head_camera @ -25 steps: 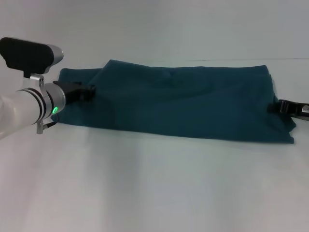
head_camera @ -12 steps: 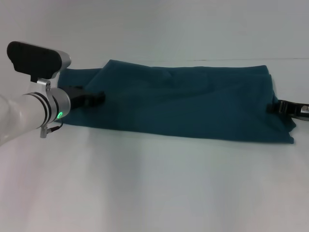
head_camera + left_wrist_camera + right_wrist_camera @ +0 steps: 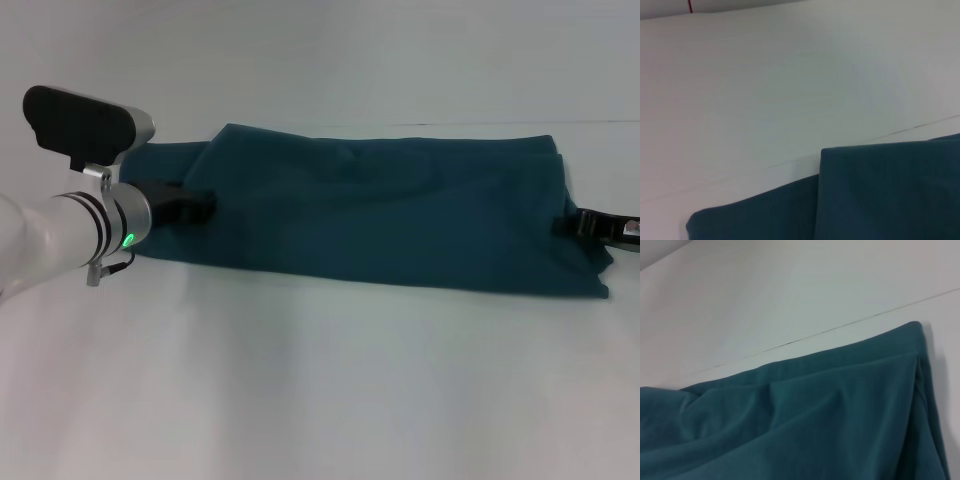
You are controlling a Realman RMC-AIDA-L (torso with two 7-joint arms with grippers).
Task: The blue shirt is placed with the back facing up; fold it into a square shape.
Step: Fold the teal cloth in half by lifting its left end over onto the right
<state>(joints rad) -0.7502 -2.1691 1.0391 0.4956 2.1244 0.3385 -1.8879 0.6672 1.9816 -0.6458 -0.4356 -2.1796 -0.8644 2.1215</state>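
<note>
In the head view the blue shirt [image 3: 380,215] lies folded into a long band across the far half of the white desk [image 3: 320,380], running from left to right, its plain side up and its near edge fairly straight. A folded flap overlaps the left part of the band, and a narrower strip of cloth pokes out beyond it at the far left. The left gripper [image 3: 200,204] sits at the left end of the shirt, its dark tip low over the cloth at the edge of that flap, with the white forearm and its green light reaching in from the left edge; whether its fingers are parted or closed on cloth I cannot tell. The right gripper [image 3: 588,222] is at the right end of the shirt, only its dark tip showing beside the cloth's right edge, and how wide it stands cannot be told either. In the left wrist view the blue shirt [image 3: 890,192] shows 2 layers, an upper fold with a sharp corner lying over a lower strip, with bare desk [image 3: 790,75] beyond. In the right wrist view the blue shirt [image 3: 805,415] fills the near part, softly creased, one corner lying on the desk [image 3: 790,290].
</note>
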